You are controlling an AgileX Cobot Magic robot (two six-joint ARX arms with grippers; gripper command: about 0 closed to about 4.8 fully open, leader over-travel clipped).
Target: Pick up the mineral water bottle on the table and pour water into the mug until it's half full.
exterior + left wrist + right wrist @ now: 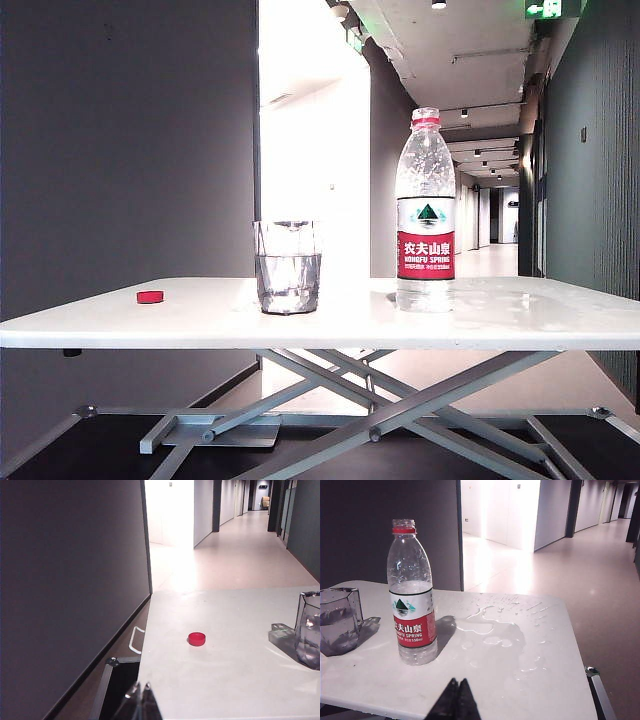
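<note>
White and glossy, the tabletop (540, 680) lies beyond both grippers. Left gripper (141, 700) and right gripper (456, 700) hang at its near edge, jaws pressed shut, empty. Upright, uncapped, the ribbed clear-plastic mineral water bottle (412, 595) stands beside spilled puddles (490, 630); the faceted glass mug (288, 267) holds water; a red cap (197, 639) lies apart.

Each claw, left (139, 700) and right (456, 699), shows two slim, dark, pointed fingers.
</note>
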